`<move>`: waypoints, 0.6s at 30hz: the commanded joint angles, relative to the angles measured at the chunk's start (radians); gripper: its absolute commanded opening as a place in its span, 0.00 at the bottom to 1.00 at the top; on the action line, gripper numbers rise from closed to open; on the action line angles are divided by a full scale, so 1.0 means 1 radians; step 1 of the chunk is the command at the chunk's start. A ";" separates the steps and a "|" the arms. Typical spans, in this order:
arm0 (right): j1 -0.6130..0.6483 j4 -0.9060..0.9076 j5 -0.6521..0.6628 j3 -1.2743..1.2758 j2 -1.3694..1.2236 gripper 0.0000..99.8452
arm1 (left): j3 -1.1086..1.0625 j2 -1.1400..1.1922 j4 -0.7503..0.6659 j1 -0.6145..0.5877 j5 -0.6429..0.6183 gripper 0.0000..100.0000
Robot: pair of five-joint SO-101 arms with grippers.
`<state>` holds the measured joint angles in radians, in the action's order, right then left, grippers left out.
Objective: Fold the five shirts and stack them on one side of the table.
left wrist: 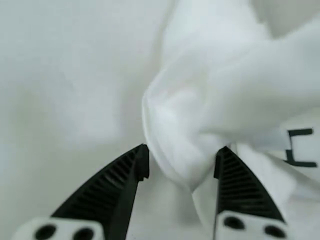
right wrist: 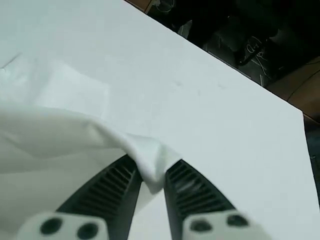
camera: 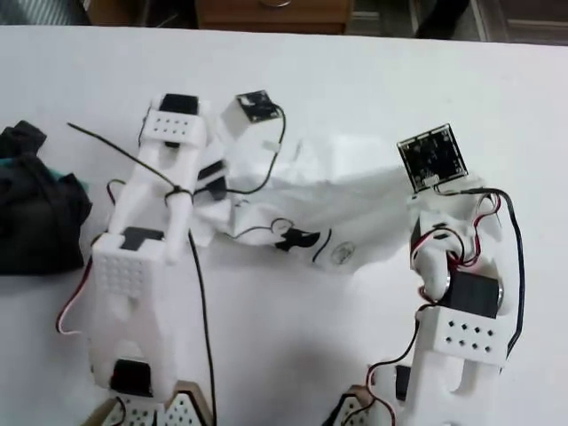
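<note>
A white shirt (camera: 293,200) with black print lies crumpled on the white table (camera: 373,80), stretched between the two arms. In the left wrist view my left gripper (left wrist: 181,160) has a thick fold of the white shirt (left wrist: 190,125) bunched between its black fingers, which touch it on both sides. My right gripper (right wrist: 150,172) is shut on a corner of the white shirt (right wrist: 145,155), with its fingers close together and the cloth draping away over the table. In the high view the left arm (camera: 155,204) stands at the shirt's left end and the right arm (camera: 453,266) at its right end.
A dark pile of shirts (camera: 35,209) sits at the table's left edge, near the left arm. Black cables (camera: 200,284) trail over the table by both arms. Bare table (right wrist: 210,100) stretches beyond the shirt toward the far edge, with dark furniture behind.
</note>
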<state>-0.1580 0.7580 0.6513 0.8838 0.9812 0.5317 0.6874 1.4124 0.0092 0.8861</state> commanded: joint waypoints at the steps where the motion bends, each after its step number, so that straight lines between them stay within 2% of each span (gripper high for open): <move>1: -0.001 -0.007 0.005 -0.005 0.013 0.02 | 0.036 -0.012 -0.032 0.012 0.000 0.18; 4: -0.001 -0.007 0.005 -0.005 0.013 0.02 | 0.036 -0.011 -0.041 0.017 0.000 0.03; 8: -0.002 -0.005 0.003 -0.005 0.013 0.02 | 0.035 -0.017 -0.023 0.025 -0.005 0.02; 11: -0.004 -0.005 0.002 -0.005 0.013 0.02 | 0.051 -0.034 -0.021 0.021 -0.061 0.03; 14: -0.004 -0.005 -0.002 -0.005 0.013 0.02 | 0.102 -0.071 0.037 0.018 -0.101 0.03; 16: -0.005 -0.005 -0.055 -0.015 0.022 0.02 | 0.154 -0.103 0.101 0.017 -0.133 0.03; 18: -0.007 -0.001 -0.164 -0.061 0.027 0.02 | 0.209 -0.140 0.170 0.014 -0.164 0.03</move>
<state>-0.1580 0.7580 0.5976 0.8838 0.9812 0.6437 0.6690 1.5014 0.0292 0.7633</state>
